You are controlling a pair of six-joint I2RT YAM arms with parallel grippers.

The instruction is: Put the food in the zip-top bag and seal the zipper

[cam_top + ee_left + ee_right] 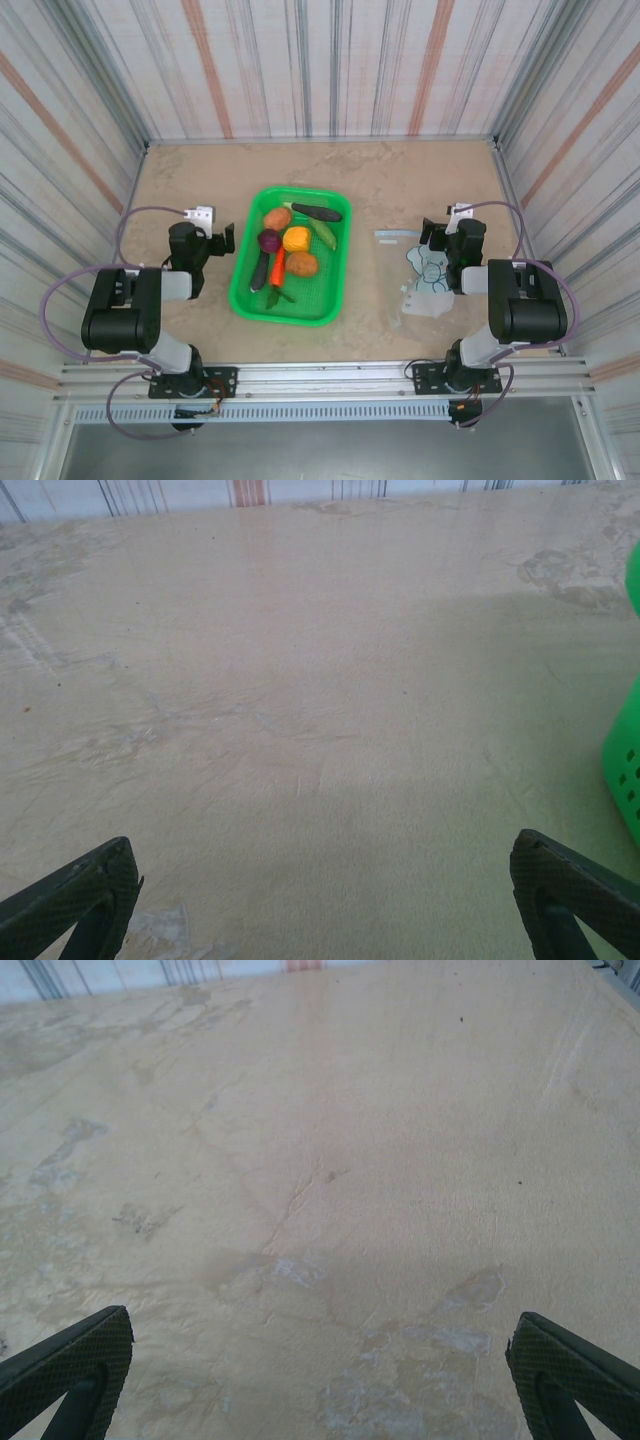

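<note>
The left fingers [95, 890] are seen spread wide apart, with nothing held between them and bare table [300, 730] beneath. A corner of the green mesh basket [625, 770] is caught at the right edge of the left wrist view. The right fingers [85, 1355] are likewise parted wide and empty above bare table.

From above, the left fingers are found just left of the basket, apart from it. The right fingers are placed over the far right part of the zip-top bag [425, 285], which is laid flat on the table to the right of the basket. The zipper [397, 236] is set along the bag's far edge; whether it is pressed shut cannot be told.

The food [290, 245] is all contained in the basket: carrot [278, 265], yellow-orange fruit [296, 238], two potatoes [277, 217], purple onion [268, 241], green pod [323, 232], a dark long piece [316, 211] by the far rim, and a second dark piece [259, 272] beside the carrot.
</note>
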